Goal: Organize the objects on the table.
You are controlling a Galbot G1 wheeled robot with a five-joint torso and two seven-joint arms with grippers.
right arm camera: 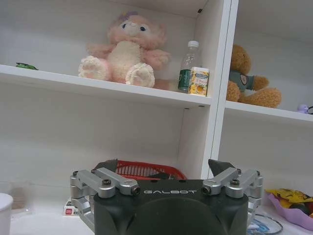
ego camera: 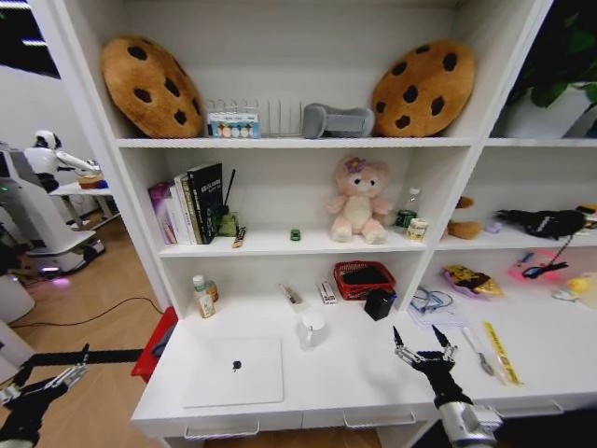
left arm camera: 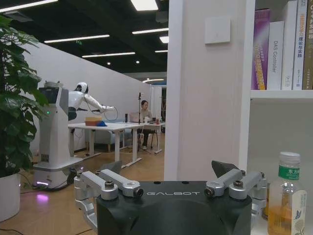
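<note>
- Right end effector (ego camera: 424,347) hovers open over the bench (ego camera: 373,378), right of the laptop (ego camera: 235,371).
- Left end effector (ego camera: 42,373), open, hangs off the bench's left end, slightly farther from the laptop.

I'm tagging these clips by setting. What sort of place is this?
Probably an office or robotics lab with a staged study corner: a white desk built into shelving holds a laptop, while plush toys like the pink bear fill the shelves. Beyond, another robot stands under strip lights.
</note>
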